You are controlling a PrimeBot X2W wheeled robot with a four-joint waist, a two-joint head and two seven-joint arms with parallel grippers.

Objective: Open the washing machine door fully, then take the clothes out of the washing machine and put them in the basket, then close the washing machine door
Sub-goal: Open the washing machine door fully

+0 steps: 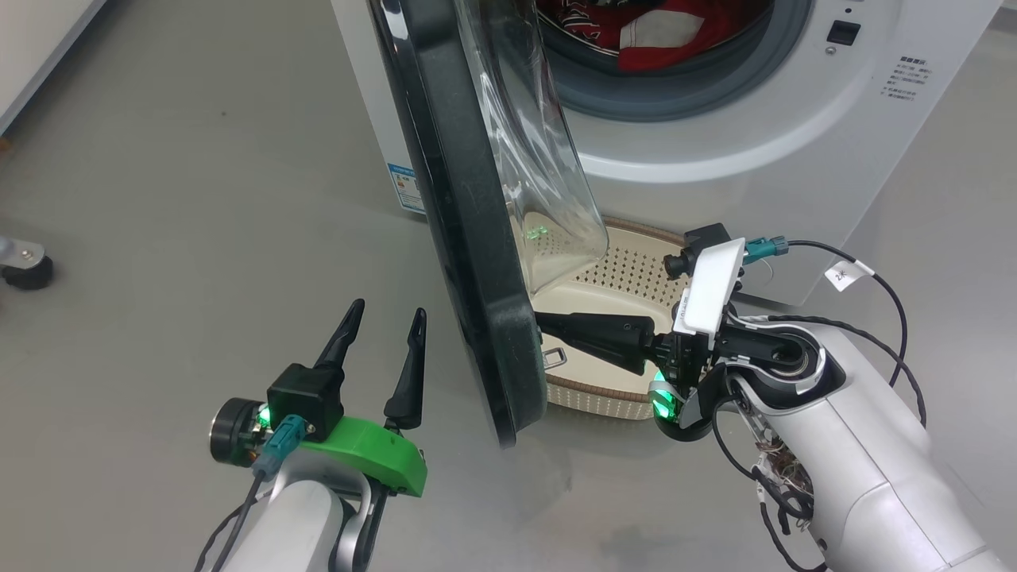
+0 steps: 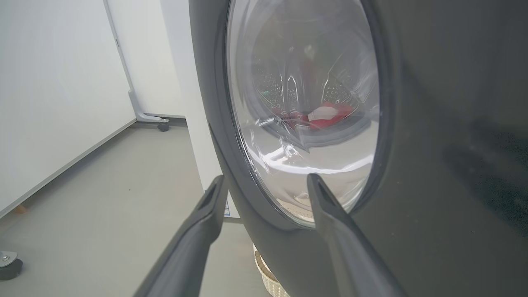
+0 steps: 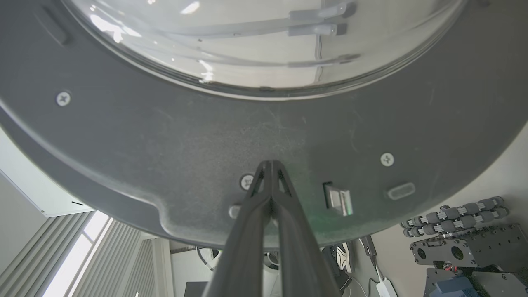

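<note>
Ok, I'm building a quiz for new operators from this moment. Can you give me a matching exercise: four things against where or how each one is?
Things:
1. left gripper
2. right gripper
3. clothes
4. basket

Place or state:
A. on the floor in front of the washing machine
B. shut, tips at the inner face of the washing machine door
C. open, on the door's outer side
D. inside the washing machine

Pairs: 1-C, 2-B, 3-D, 4-A

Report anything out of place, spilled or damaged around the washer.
Nothing spilled or broken. One oddity: the basket sits right under the partly open washing machine door, whose glass bowl overhangs it. The shut right gripper touches the door's inner rim.
</note>
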